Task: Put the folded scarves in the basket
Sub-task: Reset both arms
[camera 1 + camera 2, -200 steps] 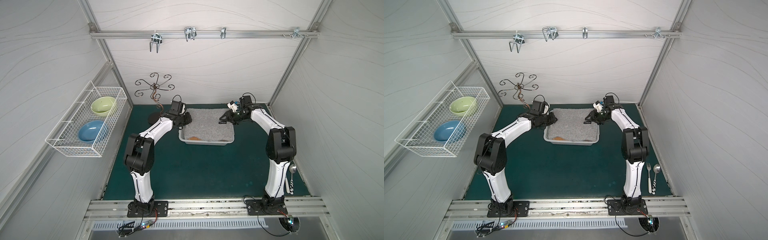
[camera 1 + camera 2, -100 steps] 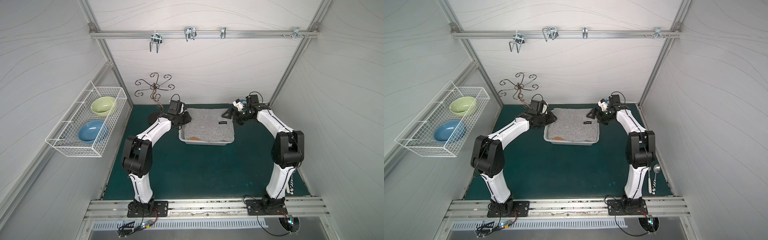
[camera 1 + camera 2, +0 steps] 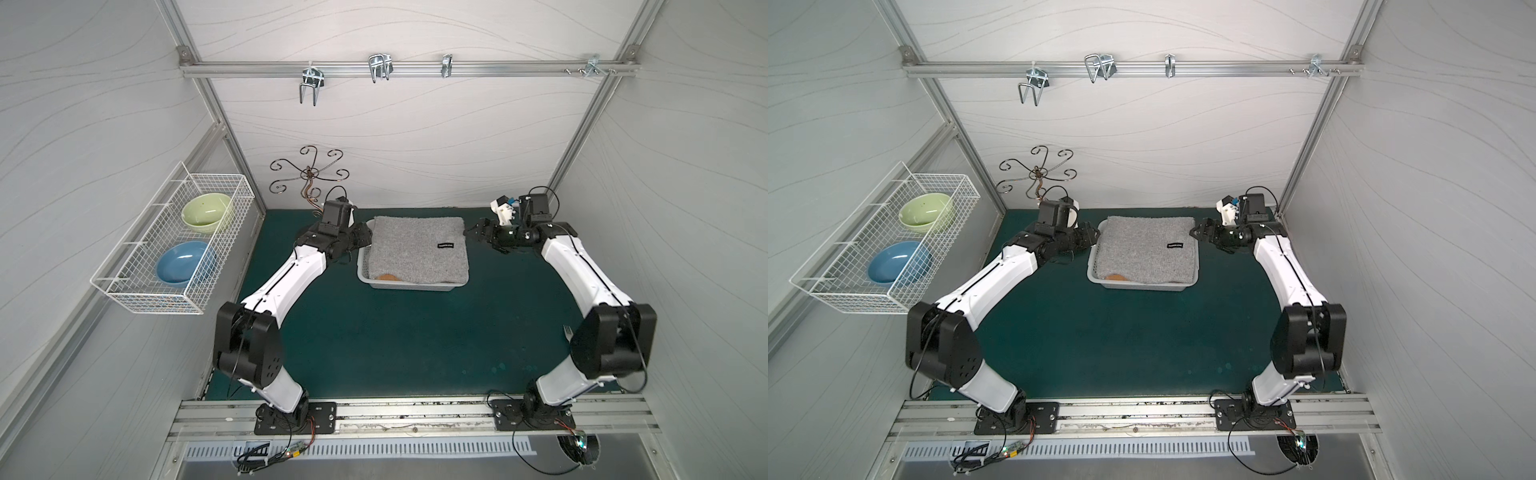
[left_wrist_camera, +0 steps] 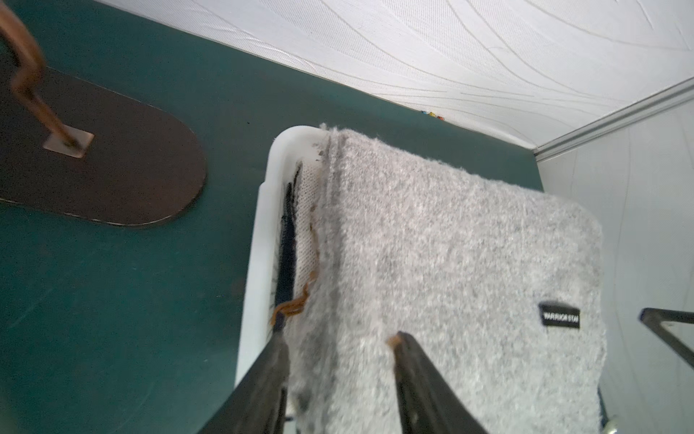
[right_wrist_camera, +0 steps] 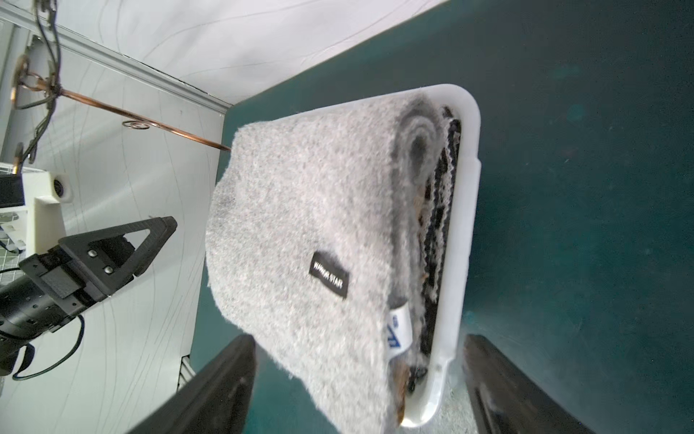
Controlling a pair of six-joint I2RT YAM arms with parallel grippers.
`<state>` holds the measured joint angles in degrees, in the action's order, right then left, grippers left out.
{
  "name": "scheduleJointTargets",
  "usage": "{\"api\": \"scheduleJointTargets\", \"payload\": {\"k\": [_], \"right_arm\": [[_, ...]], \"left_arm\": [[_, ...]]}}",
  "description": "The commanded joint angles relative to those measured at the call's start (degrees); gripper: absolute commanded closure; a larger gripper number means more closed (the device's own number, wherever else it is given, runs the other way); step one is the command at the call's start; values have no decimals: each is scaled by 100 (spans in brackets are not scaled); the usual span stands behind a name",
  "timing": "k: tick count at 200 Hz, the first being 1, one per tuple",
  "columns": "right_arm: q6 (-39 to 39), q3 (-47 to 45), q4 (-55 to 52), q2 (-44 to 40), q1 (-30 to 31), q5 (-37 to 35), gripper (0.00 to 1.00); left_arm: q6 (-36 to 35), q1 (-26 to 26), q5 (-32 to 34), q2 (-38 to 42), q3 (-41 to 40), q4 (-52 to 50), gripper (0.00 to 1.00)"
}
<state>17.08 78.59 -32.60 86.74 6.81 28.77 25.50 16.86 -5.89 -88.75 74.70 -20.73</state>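
folded scarf (image 5: 300, 225), white tag (image 5: 398, 330) right wrist only

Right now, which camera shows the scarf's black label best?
The right wrist view: the label is close, sharp, readable. The left wrist view shows it blurred; both top views show only a tiny black patch.

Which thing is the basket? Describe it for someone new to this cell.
On the dark green table mat, look centre-back, by the rear wall. The basket is low, white, solid-rimmed plastic with a folded grey scarf lying in it; the white wire rack hangs on the side wall, holding bowls.
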Motion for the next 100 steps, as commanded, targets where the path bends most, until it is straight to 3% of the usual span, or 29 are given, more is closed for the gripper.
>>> {"api": "scheduleJointTargets", "payload": {"k": [1,22,34,64,100], "right_arm": [[-309,-586,349,-739,-19,-546,1],[-543,-1204,583,-1299,-86,-1126,1],[-550,-1622,874,-1608,-147,-1349,1],[-561,-2733,1862,-2176,-240,-2062,1],[-1217,-3642,3064,-1907,-296,-1937,1]], "left_arm": [[-504,-43,727,620,-692,258,44],[-1218,-58,2039,1339,-1725,823,28],[-1461,-69,2467,1675,-2339,1336,22],[-1814,-73,2417,2027,-3511,2515,16],[-2303,-164,2673,1915,-4385,3795,8]]}}
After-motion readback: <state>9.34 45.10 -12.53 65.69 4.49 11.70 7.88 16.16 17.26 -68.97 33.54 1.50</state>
